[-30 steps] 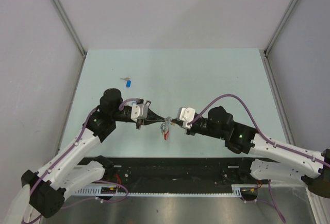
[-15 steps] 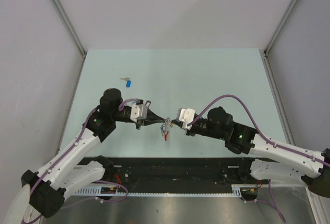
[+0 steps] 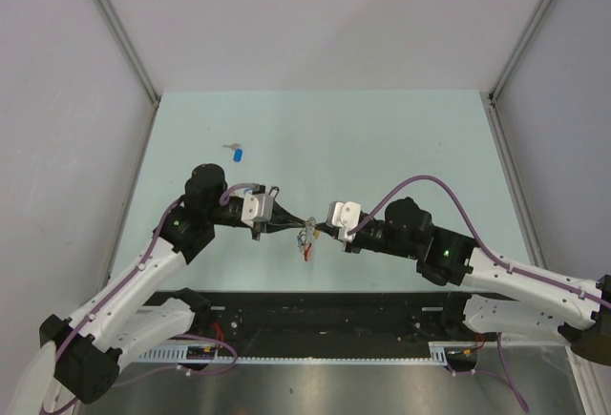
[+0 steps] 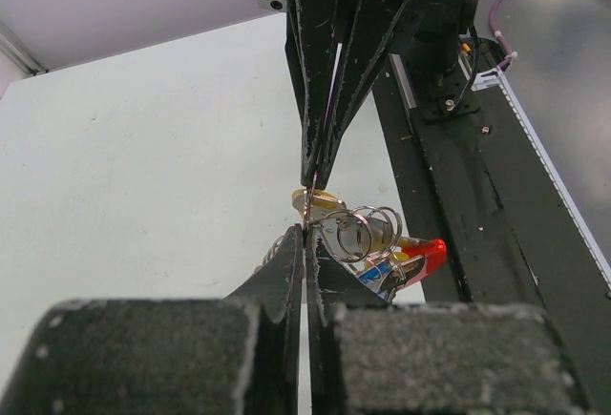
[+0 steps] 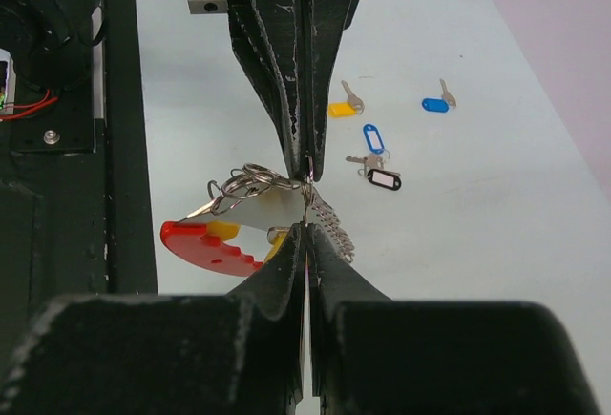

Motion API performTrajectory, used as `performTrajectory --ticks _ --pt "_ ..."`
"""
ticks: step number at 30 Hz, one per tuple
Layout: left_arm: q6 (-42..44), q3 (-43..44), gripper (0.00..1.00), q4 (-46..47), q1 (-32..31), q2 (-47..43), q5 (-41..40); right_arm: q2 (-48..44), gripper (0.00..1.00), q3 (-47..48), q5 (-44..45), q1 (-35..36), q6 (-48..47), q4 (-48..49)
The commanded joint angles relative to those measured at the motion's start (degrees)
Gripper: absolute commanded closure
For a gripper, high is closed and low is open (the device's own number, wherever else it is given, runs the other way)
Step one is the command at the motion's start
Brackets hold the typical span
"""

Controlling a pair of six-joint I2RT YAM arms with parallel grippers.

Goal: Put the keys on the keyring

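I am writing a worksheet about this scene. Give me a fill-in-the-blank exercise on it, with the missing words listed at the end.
1. The left gripper and the right gripper meet tip to tip, and both are ___ on the keyring.
2. The thick plastic arc of the keyring is ___.
3. In the top view, a lone key on the table has a ___ tag.
4. In the right wrist view, the loose keys carry blue, black and ___ tags.

Missing words: shut; red; blue; yellow.
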Motion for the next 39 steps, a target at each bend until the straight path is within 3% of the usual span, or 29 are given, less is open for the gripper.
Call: performTrajectory --ticks 1,39 --pt "2.32 0.32 1.00 1.05 -0.50 -1.04 3.55 -0.89 1.00 3.02 -0.52 0.43 -0.60 1.01" --pt "2.15 0.67 1.00 0.53 -0.59 -1.21 3.99 1.04 1.00 4.51 0.10 0.61 -0.60 -1.71"
